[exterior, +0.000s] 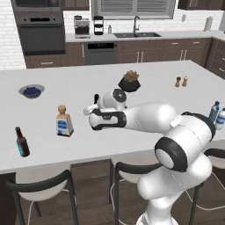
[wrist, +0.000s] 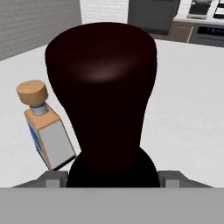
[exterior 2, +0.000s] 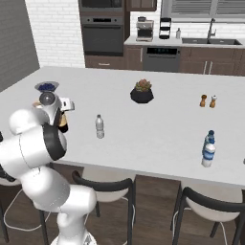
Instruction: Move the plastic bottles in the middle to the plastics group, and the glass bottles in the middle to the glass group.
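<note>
The claw (exterior: pixel 93 110) is apparently pinching the dark wine bottle (wrist: pixel 103 100), carrying it above the desk (exterior: pixel 132 110) near the corked bottle (exterior: pixel 64 121). Lowering upright beside it, well apart, is looking wise.

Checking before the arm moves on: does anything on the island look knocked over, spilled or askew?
Nothing stands out. The corked bottle, small brown bottle and plain clear bottle all stand upright, with no spill on the counter. In the hand view the dark wine bottle sits right at the gripper, its grip hidden.
</note>
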